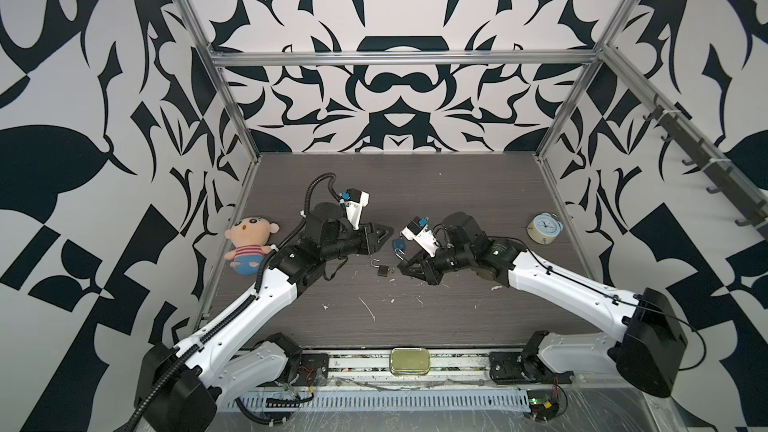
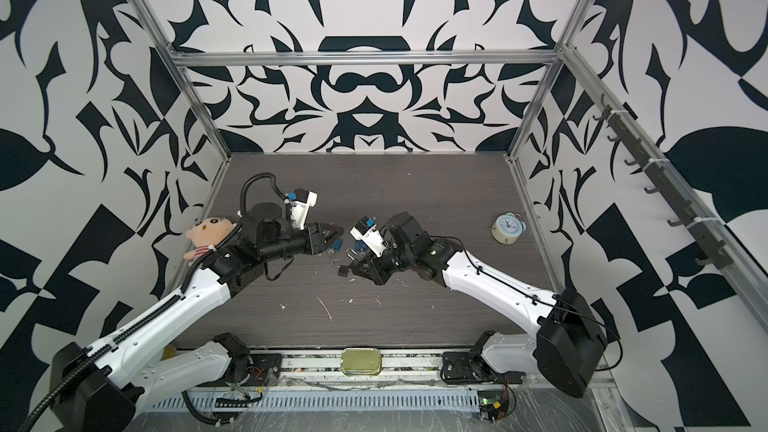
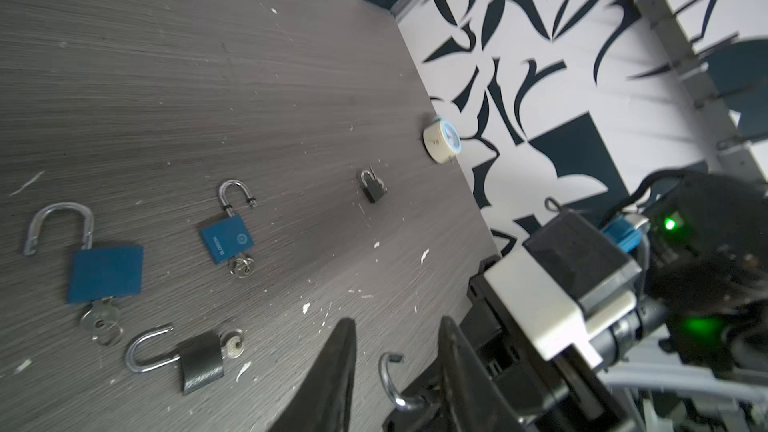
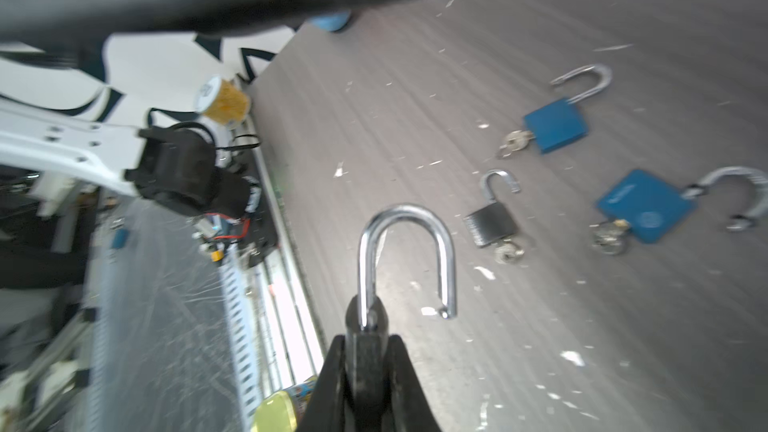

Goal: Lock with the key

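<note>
One black padlock (image 4: 368,361) is clamped in right pincer (image 4: 368,340), left pincer (image 3: 397,322) apart; blue padlock (image 3: 226,240) lettering illegible.

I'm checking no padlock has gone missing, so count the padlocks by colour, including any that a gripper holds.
blue padlocks: 2
black padlocks: 3, counting the held padlock in the right gripper
Total: 5
</note>
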